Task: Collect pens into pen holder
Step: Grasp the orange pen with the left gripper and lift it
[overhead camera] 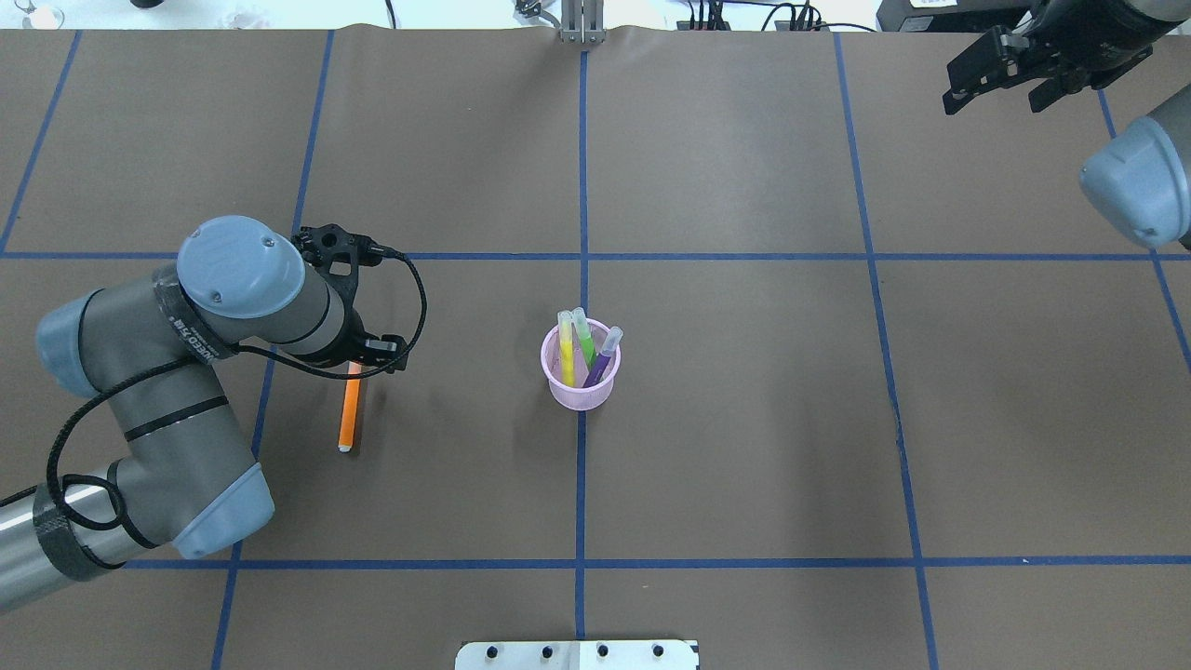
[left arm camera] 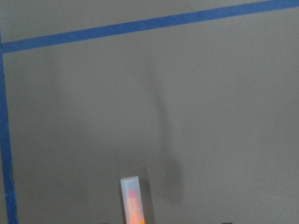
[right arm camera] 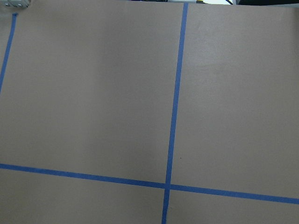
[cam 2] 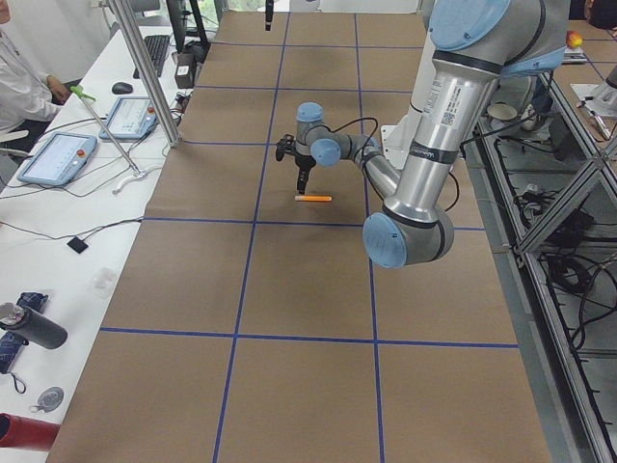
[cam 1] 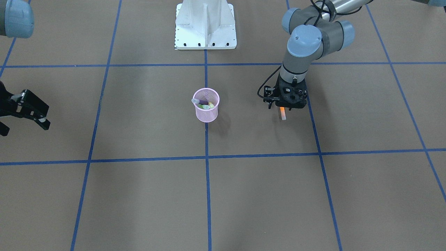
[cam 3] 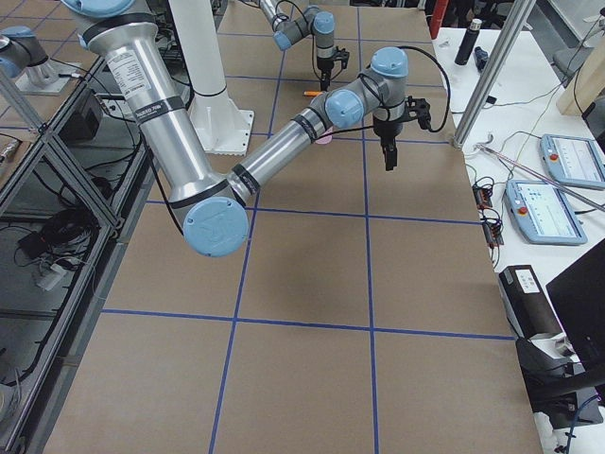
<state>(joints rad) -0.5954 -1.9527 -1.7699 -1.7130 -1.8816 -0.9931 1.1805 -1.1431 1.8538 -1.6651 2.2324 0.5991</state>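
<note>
Covering one end of the orange pen (overhead camera: 350,409): left gripper (cam 1: 284,106), open, not clamped; pen lies flat, well to robot-left of pen holder (overhead camera: 580,386); yellowish pen (overhead camera: 566,354), green pen (overhead camera: 584,337), purple pen (overhead camera: 600,363) stand inside pen holder; right gripper (overhead camera: 992,98) spread, empty, far from pen holder.

Bright, even, diffuse light from above in all views, colours slightly washed. Counter (overhead camera: 744,167) has a paler sheen patch at upper centre of the overhead view. Shadows soft and faint: pen holder (cam 1: 206,104) throws a pale one to lower right, left wrist view has a blurry dark streak at centre. Orange pen (left arm camera: 132,199) at bottom edge soft-focused, glowing. Right wrist view sharp, no glare
</note>
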